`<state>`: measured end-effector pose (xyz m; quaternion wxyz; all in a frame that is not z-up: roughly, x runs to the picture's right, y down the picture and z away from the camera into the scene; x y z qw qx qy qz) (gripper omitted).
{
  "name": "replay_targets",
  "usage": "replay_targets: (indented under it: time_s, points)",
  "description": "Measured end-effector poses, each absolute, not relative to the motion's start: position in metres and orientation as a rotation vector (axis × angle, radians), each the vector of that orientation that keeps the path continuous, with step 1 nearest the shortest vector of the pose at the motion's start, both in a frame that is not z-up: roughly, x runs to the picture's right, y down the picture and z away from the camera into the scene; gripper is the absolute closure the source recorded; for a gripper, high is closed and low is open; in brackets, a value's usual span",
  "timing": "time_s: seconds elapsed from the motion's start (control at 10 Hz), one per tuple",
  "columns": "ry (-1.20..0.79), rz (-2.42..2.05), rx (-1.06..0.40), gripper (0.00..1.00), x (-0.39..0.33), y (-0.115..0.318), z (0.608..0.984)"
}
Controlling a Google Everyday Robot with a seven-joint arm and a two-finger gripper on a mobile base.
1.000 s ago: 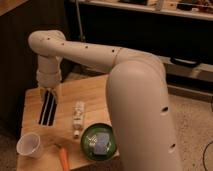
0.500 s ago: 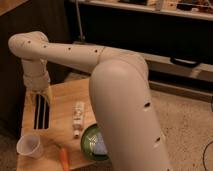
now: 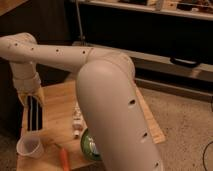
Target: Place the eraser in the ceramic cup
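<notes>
A long black eraser (image 3: 34, 114) with pale lengthwise stripes hangs upright from my gripper (image 3: 31, 100), which is shut on its upper end at the left of the wooden table (image 3: 57, 107). Its lower end is just above the rim of the white ceramic cup (image 3: 29, 146), which stands near the table's front left corner. The wrist and tan fingers (image 3: 22, 97) sit directly above the eraser.
A white bottle-like tube (image 3: 77, 123) lies mid-table. An orange carrot (image 3: 64, 158) lies at the front edge, right of the cup. A dark green plate (image 3: 89, 145) is partly hidden behind my large white arm (image 3: 112, 105). Dark shelving stands behind.
The gripper and the eraser have shifted left and slightly toward the front, ending over the cup. The arm now covers more of the plate.
</notes>
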<state>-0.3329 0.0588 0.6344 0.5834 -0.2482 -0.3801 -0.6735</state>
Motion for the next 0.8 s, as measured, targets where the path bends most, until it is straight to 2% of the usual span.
replay_targets:
  time_s: [0.4,0.8]
  points:
    - [-0.863,-1.708,-0.578,1.00,-0.353,0.088,0.624]
    - [-0.890,-1.784,-0.513,1.00,-0.362,0.108,0.632]
